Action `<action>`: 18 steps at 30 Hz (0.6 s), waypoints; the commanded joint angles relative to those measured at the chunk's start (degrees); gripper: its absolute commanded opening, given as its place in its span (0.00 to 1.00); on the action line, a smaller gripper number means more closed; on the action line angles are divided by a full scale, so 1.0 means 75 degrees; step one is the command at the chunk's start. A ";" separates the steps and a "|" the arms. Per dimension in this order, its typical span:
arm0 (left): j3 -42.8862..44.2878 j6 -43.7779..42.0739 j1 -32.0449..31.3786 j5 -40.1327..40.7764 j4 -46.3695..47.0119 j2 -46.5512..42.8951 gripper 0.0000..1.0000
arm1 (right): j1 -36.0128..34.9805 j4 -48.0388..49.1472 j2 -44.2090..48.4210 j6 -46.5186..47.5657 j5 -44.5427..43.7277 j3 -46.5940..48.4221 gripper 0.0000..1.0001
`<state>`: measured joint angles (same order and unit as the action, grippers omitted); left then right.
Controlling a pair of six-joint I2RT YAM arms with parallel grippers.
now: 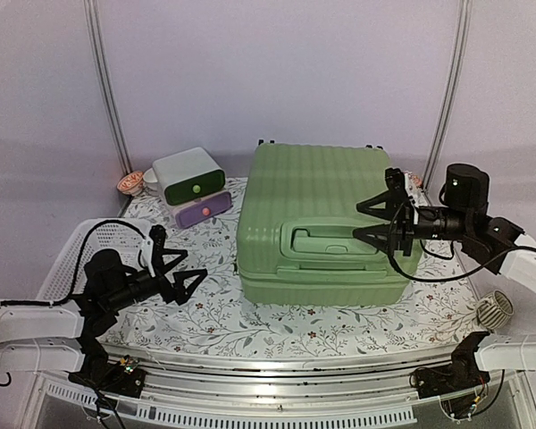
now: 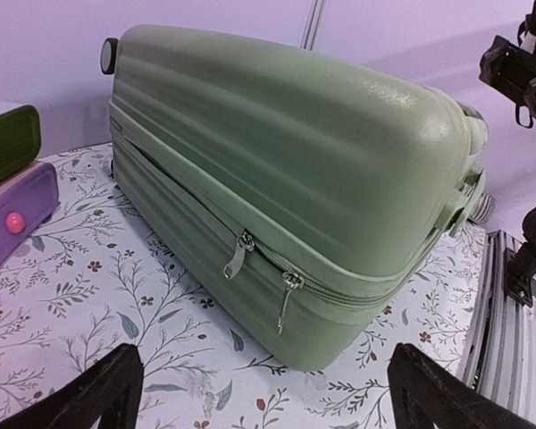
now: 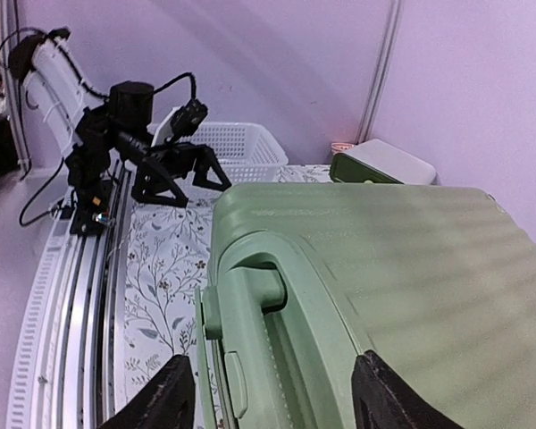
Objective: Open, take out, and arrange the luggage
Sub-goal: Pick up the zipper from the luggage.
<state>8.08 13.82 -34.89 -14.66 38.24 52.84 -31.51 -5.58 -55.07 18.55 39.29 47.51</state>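
Note:
The luggage is a large light-green ribbed suitcase lying flat and closed in the middle of the table. Its recessed green handle faces the near edge. My right gripper hovers over the suitcase's near right part, open. In the right wrist view its fingers stand on either side of the handle without touching it. My left gripper is open well above the cloth, left of the suitcase. From the left wrist, two zipper pulls hang on the closed seam near the corner ahead of the left gripper.
A white-and-green drawer box sits on a purple box at the back left, with a small bowl beside them. A white perforated basket lies under my left arm. A white round object sits at the right edge.

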 commanded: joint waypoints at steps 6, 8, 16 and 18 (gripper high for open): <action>0.0176 -0.1017 -0.0162 -0.0544 0.0897 0.1009 0.90 | -0.0495 -0.2367 -0.0640 0.2307 0.0156 0.1129 0.58; 0.0249 -0.1103 -0.0181 -0.0580 0.1071 0.1364 0.91 | -0.0678 -0.2789 -0.0787 0.2346 -0.0161 0.1366 0.58; 0.1038 -0.2141 -0.0221 -0.1707 0.1256 0.3060 0.78 | -0.1103 -0.4324 -0.1341 0.2776 -0.1334 0.2077 0.52; 0.1236 -0.2206 -0.0232 -0.1693 0.1344 0.3450 0.76 | -0.1132 -0.4449 -0.1364 0.2802 -0.1614 0.2114 0.52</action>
<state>13.91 1.48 -35.64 -24.05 46.04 74.24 -39.13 -32.27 -64.60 37.32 32.88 61.54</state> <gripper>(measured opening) 0.779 0.521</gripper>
